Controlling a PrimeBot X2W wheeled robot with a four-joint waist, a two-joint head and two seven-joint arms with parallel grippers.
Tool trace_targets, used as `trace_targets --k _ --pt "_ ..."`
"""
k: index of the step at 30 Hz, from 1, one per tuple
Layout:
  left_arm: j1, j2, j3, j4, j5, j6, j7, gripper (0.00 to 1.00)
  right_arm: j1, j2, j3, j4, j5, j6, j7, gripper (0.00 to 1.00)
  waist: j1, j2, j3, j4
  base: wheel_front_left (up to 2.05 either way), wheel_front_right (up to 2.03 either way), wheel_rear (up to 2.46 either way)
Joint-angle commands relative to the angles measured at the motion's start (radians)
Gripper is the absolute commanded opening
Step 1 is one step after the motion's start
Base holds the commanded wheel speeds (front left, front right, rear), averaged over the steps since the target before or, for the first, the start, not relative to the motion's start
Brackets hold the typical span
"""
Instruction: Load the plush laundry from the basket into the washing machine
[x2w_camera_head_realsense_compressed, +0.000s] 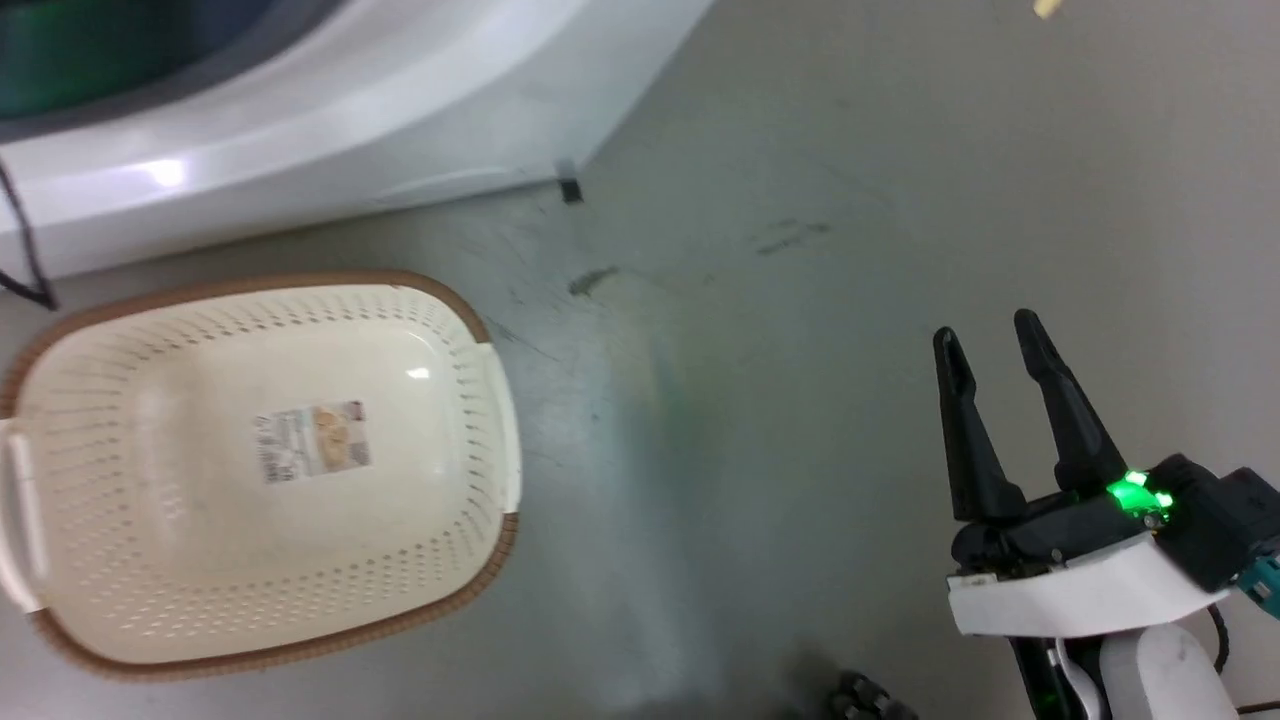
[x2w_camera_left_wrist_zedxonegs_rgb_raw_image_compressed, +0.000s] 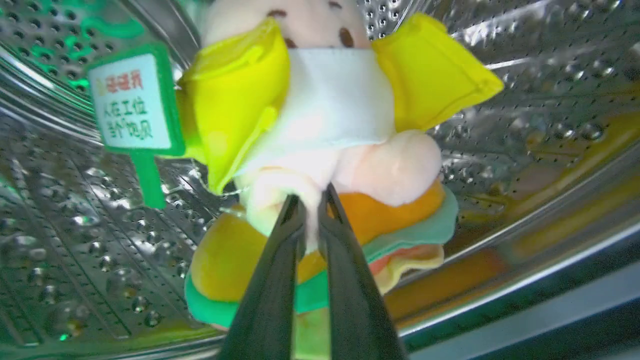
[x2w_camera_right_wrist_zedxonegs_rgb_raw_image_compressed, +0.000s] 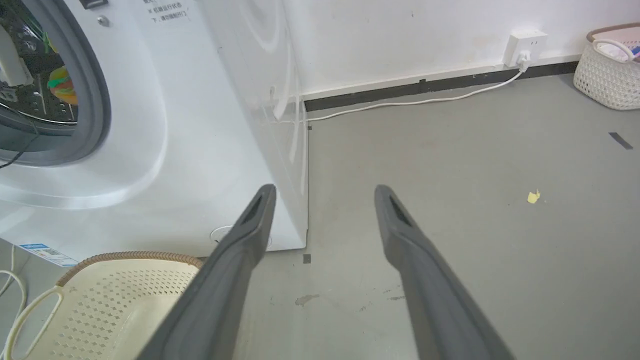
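Cream perforated plastic basket (x2w_camera_head_realsense_compressed: 240, 320) on the grey floor (x2w_camera_head_realsense_compressed: 750, 350), left, near the white front-loading washing machine (x2w_camera_right_wrist_zedxonegs_rgb_raw_image_compressed: 200, 125). Left gripper (x2w_camera_left_wrist_zedxonegs_rgb_raw_image_compressed: 312, 200) pinched tight on the small yellow-haired, burger-bodied plush doll (x2w_camera_left_wrist_zedxonegs_rgb_raw_image_compressed: 330, 100) inside the steel drum (x2w_camera_left_wrist_zedxonegs_rgb_raw_image_compressed: 525, 100) (green tag (x2w_camera_left_wrist_zedxonegs_rgb_raw_image_compressed: 132, 100) alongside). Right gripper (x2w_camera_head_realsense_compressed: 988, 328) spread wide, holding nothing, right.

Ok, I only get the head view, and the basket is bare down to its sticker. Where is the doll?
Observer: In the left wrist view the stuffed doll is inside the washer's steel drum.
Operator: Released?
Observer: No, the left gripper is shut on it, pinching pale fabric at its middle.
Operator: Any more laundry around?
Observer: The right wrist view shows a white woven basket by the wall with something in it, too small to tell what.
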Motion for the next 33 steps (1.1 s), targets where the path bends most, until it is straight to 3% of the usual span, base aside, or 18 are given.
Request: trace_targets --k 1,7,14,15,16,22,32,33 --pt "-0.032 0.003 -0.012 0.03 0.007 -0.007 0.012 0.0 -0.016 -0.002 0.004 0.001 0.009 0.005 -0.005 1.0 -0.0003 -0.0001 0.031 -0.028 0.0 0.0 0.0" --pt "-0.11 -0.007 -0.034 0.177 0.0 -0.013 0.088 0.0 -0.022 -0.002 0.007 0.0 0.02 0.005 -0.005 1.0 -0.0003 -0.0001 0.049 -0.031 0.0 0.0 0.0" --pt "-0.129 -0.028 -0.054 0.277 -0.004 -0.015 0.056 0.0 -0.035 -0.002 0.005 0.003 0.014 0.005 -0.005 1.0 -0.0003 -0.0001 0.042 -0.015 0.0 0.0 0.0" --pt "-0.128 -0.032 -0.054 0.288 -0.007 -0.016 0.045 0.27 -0.035 -0.002 0.003 0.003 0.011 0.005 -0.005 1.0 -0.0003 -0.0001 0.037 -0.012 0.0 0.0 0.0" --pt "-0.125 -0.036 -0.055 0.297 -0.01 -0.015 0.028 1.0 -0.035 -0.002 0.0 0.004 0.008 0.005 -0.005 1.0 -0.0003 -0.0001 0.029 -0.007 0.0 0.0 0.0" --pt "-0.074 -0.082 -0.069 0.356 -0.03 -0.02 -0.076 1.0 -0.025 -0.002 -0.017 0.016 -0.029 0.005 -0.005 1.0 -0.0003 -0.0001 -0.057 0.036 0.0 0.0 0.0" --pt "0.103 -0.183 -0.09 0.41 -0.096 -0.033 -0.289 1.0 0.022 -0.002 -0.036 0.054 -0.117 0.005 -0.005 1.0 -0.0003 -0.0001 -0.292 0.129 0.0 0.0 0.0" --pt "0.155 -0.209 -0.093 0.402 -0.116 -0.034 -0.348 1.0 0.038 -0.002 -0.043 0.059 -0.135 0.005 -0.005 1.0 -0.0003 -0.0001 -0.35 0.151 0.0 0.0 0.0"
